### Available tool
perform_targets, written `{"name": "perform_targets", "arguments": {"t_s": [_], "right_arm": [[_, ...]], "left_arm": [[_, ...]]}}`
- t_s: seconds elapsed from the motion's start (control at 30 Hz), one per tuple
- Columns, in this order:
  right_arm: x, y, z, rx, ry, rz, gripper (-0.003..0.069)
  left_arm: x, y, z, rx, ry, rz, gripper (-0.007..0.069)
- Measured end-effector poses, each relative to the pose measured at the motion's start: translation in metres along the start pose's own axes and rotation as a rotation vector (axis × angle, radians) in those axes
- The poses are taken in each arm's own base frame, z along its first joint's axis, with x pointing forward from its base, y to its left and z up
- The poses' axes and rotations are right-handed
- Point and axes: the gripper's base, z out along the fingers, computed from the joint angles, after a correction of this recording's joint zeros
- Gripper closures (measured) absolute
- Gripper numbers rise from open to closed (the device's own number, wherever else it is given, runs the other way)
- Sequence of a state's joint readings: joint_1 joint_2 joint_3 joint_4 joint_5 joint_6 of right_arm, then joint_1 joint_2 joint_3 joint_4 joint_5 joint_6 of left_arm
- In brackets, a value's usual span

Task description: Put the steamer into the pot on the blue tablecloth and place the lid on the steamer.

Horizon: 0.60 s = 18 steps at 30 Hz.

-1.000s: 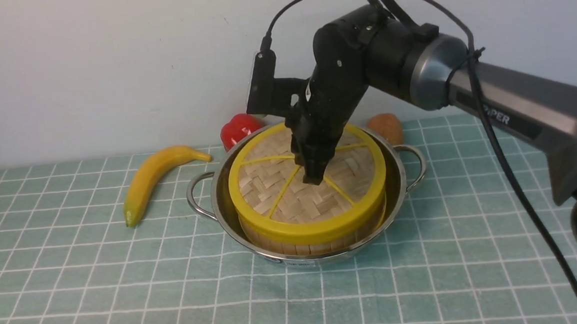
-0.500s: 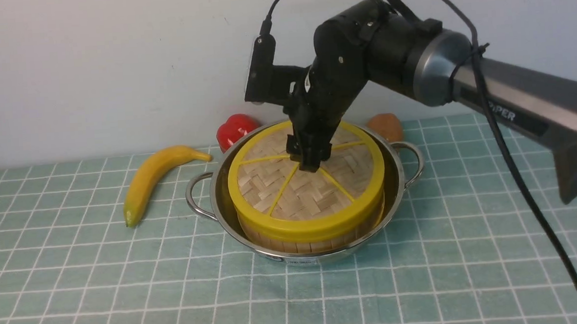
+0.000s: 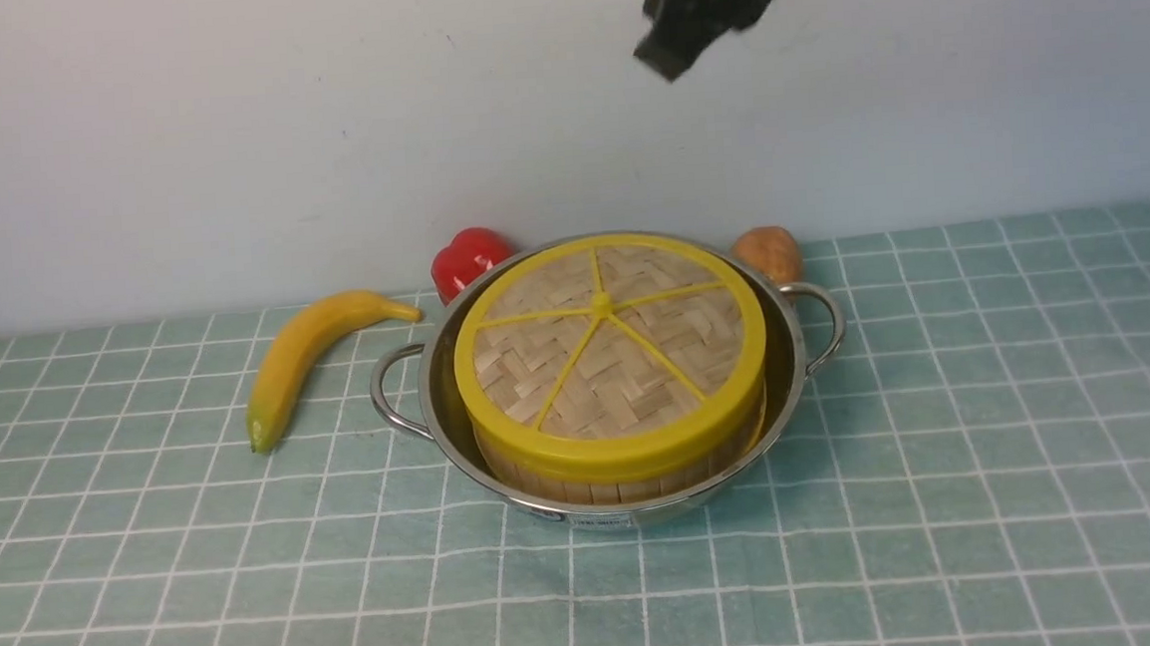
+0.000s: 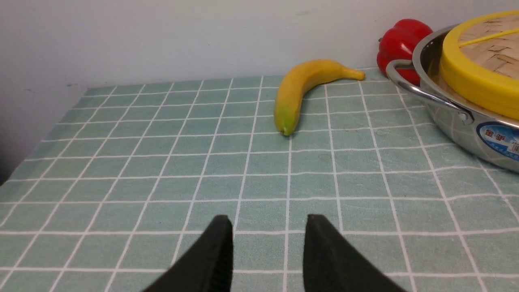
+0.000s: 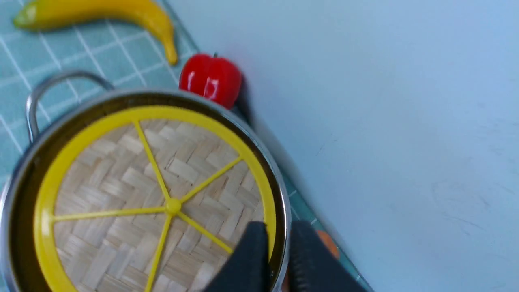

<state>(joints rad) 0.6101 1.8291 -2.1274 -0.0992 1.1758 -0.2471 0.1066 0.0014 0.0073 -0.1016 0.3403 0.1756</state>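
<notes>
The lid (image 3: 608,341) is seated flat on the steamer (image 3: 624,475), which stands inside the pot (image 3: 786,350) on the blue tablecloth (image 3: 945,500), so the task is judged essentially complete. The right gripper (image 5: 279,259) is seen high above the pot's far rim, its fingers (image 5: 251,255) drawn nearly together with only a thin gap and nothing held. The left gripper (image 4: 267,251) is parked low over the cloth, well apart from the pot on the banana (image 3: 302,355) side, its fingers partly open and empty. Little risk is judged to remain: the lid could be knocked askew if either arm were swung back across the pot, and the pot could be nudged by its loop handle. A blue label (image 4: 500,140) is fixed to the pot's wall; two Chinese characters are printed on it, too small to be read with confidence.
</notes>
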Motion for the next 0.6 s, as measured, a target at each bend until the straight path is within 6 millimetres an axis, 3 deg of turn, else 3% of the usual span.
{"name": "perform_targets", "arguments": {"t_s": [0.1,0.33,0.5,0.6], "right_arm": [[-0.005,-0.002,-0.027,-0.013,-0.057,0.168,0.0673],[-0.007,0.004,-0.033,-0.096,-0.072,0.344,0.0670],[-0.005,0.006,-0.033,-0.110,-0.058,0.320,0.0664],[0.007,0.006,-0.035,-0.083,-0.005,0.272,0.0662]], "left_arm": [[0.000,0.000,0.000,0.000,0.000,0.000,0.0382],[0.000,0.000,0.000,0.000,0.000,0.000,0.0382],[0.000,0.000,0.000,0.000,0.000,0.000,0.0382],[0.000,0.000,0.000,0.000,0.000,0.000,0.0382]]}}
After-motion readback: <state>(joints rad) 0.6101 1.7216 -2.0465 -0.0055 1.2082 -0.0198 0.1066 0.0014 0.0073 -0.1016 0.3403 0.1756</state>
